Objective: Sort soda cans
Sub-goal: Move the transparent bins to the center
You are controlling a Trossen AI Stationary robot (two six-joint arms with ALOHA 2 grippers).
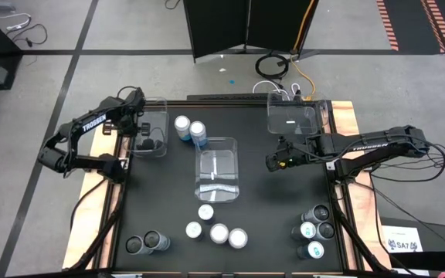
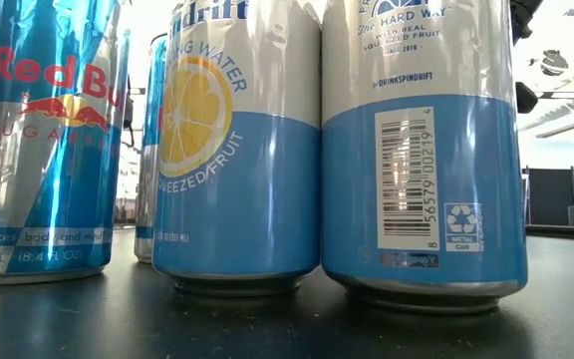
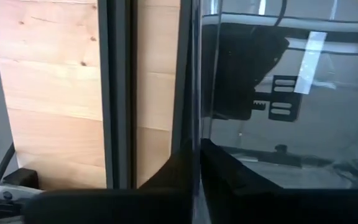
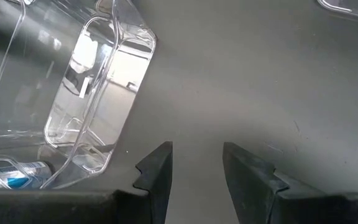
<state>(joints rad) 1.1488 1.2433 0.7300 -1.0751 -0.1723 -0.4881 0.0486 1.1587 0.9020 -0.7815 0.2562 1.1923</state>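
Your right gripper (image 1: 273,162) hangs over bare black table (image 1: 168,185) just right of the middle clear bin (image 1: 218,168), and in its wrist view the fingers (image 4: 157,168) stand parted with nothing between them, that bin (image 4: 98,93) lying ahead of them. Your left gripper (image 1: 147,141) sits down in the clear bin at the table's left rear (image 1: 151,127); its fingers are closed. The third clear bin (image 1: 292,116) stands at the right rear. Now the cans: 2 blue-sided cans (image 1: 189,129) stand touching between the left bin and the middle bin. 4 pale-topped cans (image 1: 215,228) cluster at the front centre, below the middle bin. 2 dark cans (image 1: 147,244) sit side by side at the front left. 4 more cans (image 1: 315,228), dark ones and teal-marked ones, bunch at the front right corner. In the low view, Spindrift cans (image 2: 237,150) and a Red Bull can (image 2: 43,140) fill the foreground, upright on the table.
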